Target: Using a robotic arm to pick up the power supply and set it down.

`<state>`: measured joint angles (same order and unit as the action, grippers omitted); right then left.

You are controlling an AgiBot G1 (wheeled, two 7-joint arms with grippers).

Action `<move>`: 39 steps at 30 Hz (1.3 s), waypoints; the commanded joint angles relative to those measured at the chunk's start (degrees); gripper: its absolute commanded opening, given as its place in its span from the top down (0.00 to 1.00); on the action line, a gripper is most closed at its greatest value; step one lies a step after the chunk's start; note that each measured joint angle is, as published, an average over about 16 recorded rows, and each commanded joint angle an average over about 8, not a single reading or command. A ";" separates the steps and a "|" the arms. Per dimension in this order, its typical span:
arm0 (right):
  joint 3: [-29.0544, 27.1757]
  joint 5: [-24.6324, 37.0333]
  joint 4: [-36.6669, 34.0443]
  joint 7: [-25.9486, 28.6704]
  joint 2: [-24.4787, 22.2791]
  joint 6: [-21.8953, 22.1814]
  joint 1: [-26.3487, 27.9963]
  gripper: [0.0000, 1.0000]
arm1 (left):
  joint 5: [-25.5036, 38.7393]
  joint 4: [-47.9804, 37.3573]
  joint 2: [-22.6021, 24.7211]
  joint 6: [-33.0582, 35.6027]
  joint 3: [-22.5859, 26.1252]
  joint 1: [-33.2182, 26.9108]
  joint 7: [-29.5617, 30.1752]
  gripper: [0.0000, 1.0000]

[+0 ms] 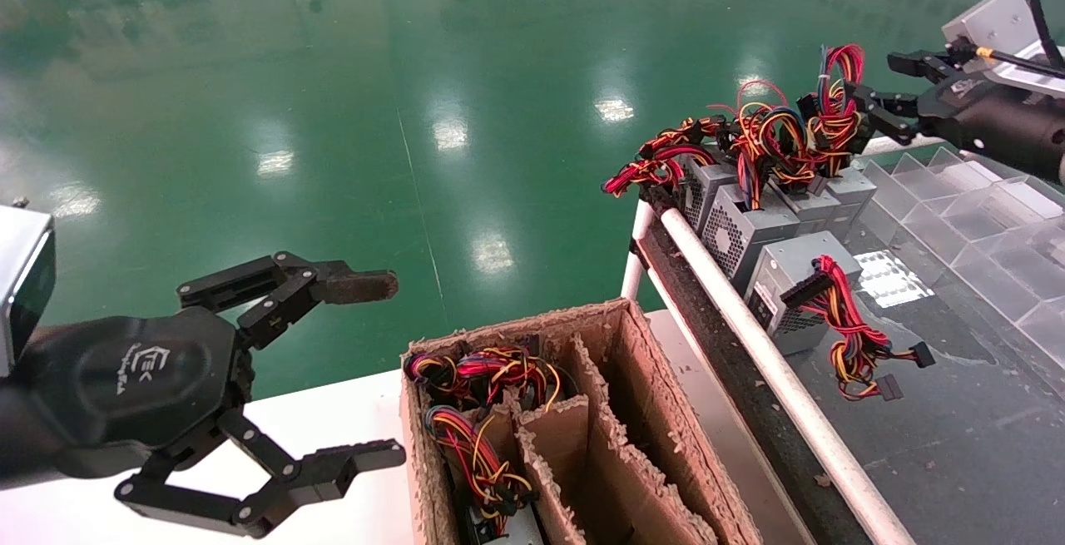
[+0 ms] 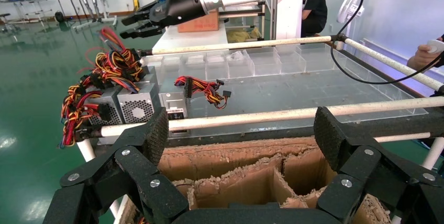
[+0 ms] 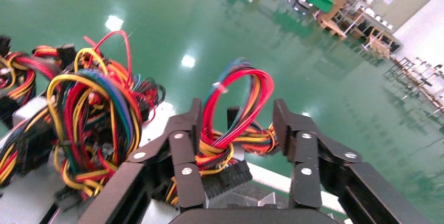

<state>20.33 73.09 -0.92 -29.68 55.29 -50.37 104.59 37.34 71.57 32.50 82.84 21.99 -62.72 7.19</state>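
Over table, end effector (image 1: pixel 880 92) straddles wires (image 1: pixel 834 104).

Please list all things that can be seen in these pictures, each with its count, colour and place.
power supply: one, grey, far end of the row on the table, red loop of wires between the right end effector's fingers
other power supplies: at least three, grey, same row
cardboard box: one, brown, divided, wired units inside
clear trays: several, transparent, beside the row
left end effector: black, open, beside the box
right end effector: black, open around the wire bundle
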 commanded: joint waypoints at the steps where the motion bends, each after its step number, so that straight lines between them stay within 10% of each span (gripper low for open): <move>1: 0.35 0.51 -0.09 0.30 -0.43 -0.54 0.10 0.00 | 0.00 0.00 0.00 0.00 0.00 0.00 0.00 0.00; 17: -4.14 -6.65 2.77 7.65 -5.73 -17.09 2.87 0.00 | -0.01 -0.01 0.00 -0.02 0.00 0.02 0.00 0.00; 39: -4.32 -15.86 29.19 19.80 -11.15 -24.04 -13.93 0.00 | -0.01 -0.02 0.00 -0.02 0.00 0.01 -0.01 0.00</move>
<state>16.01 57.23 28.27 -9.87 44.14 -74.41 90.66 37.33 71.55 32.50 82.82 22.00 -62.70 7.18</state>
